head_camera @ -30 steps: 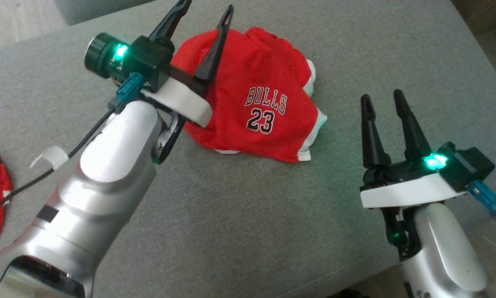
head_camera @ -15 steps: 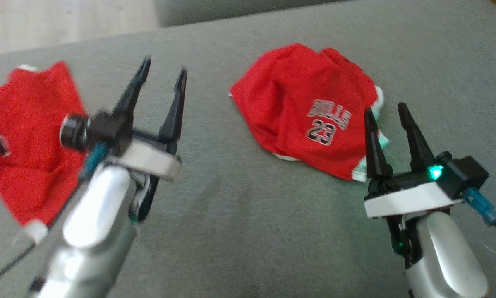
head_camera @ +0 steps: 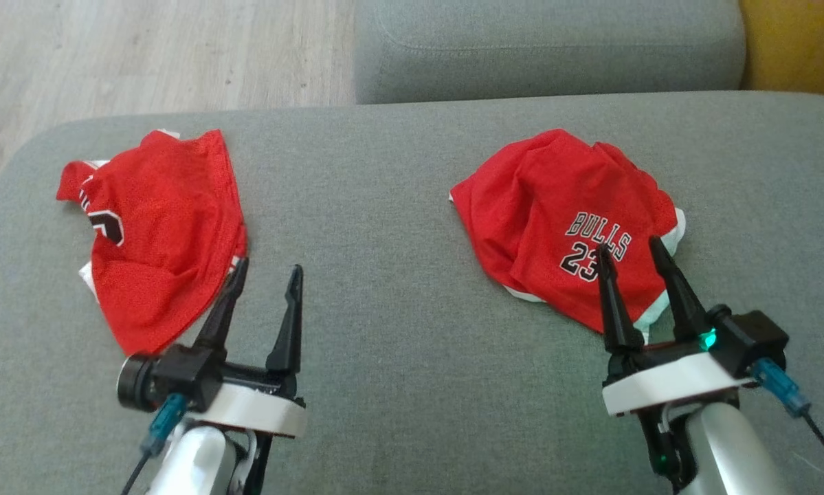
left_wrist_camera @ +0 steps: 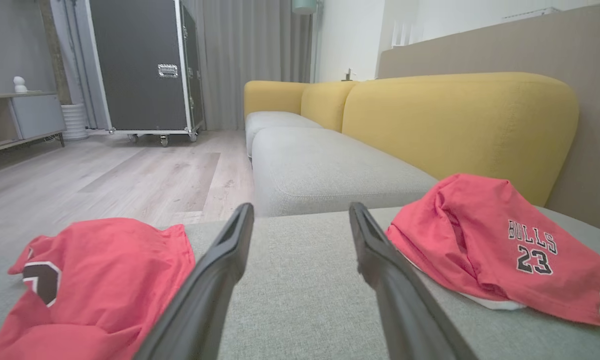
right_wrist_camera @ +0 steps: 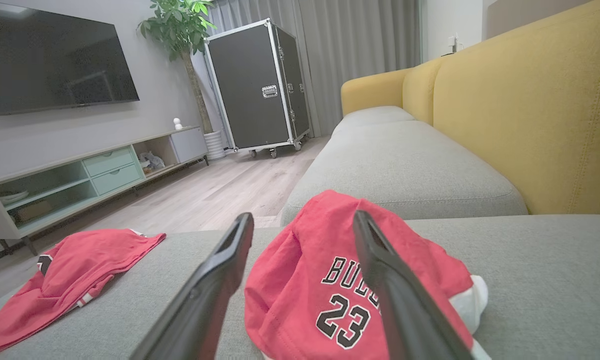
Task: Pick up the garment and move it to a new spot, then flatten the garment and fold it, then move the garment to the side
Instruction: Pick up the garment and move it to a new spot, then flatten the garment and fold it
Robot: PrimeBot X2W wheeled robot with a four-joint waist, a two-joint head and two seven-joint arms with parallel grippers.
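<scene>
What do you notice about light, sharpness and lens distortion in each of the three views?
Head view: soft even light, no hard shadows, print on the right shirt readable. Left wrist view: the left gripper's fingers loom large and soft, reds washed to pink. Right wrist view: right gripper's fingers equally soft; television nearly black.

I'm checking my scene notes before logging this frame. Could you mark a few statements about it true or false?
1. The left garment and the BULLS 23 garment both lie on the grey cushion. True.
2. The left gripper is shut on the left garment. False: it is open and holds nothing.
3. The BULLS 23 garment lies nearer the right gripper than the left gripper. True.
4. The sofa backrest is blue. False: it is yellow.
</scene>
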